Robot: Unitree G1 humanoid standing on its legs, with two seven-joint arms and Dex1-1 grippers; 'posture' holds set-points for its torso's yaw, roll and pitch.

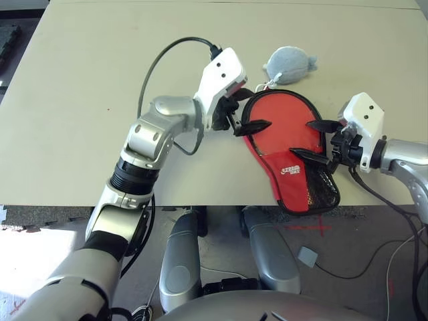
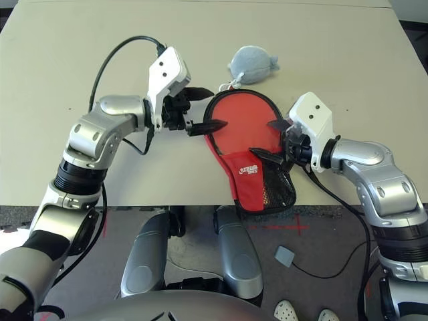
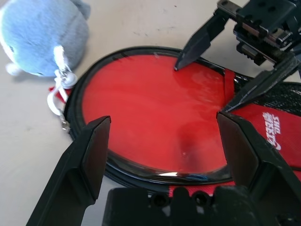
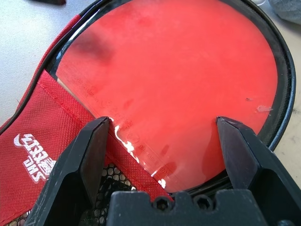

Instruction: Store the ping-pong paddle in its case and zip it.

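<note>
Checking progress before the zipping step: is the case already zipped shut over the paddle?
No, the case's cover just lies over the ping-pong paddle, with its red rubber face showing through the clear window inside the black zipper rim.

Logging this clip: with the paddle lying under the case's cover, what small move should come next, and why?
Probably move the left gripper to the case's left edge to hold it for zipping. The cover lies over the whole paddle, the zipper rim lies open, and both the left gripper and right gripper hover open-jawed beside it.

Count of things on the table [image 1: 80, 80]

One ping-pong paddle [image 4: 174, 80], red face up, lying in one red case [image 1: 294, 180] with a black zipper rim and one white logo [image 2: 250, 168]; one grey-blue plush charm [image 1: 289, 65] on a cord; two grippers, left [image 1: 247, 110] and right [image 1: 314, 139], each with two black fingers spread apart.
</note>
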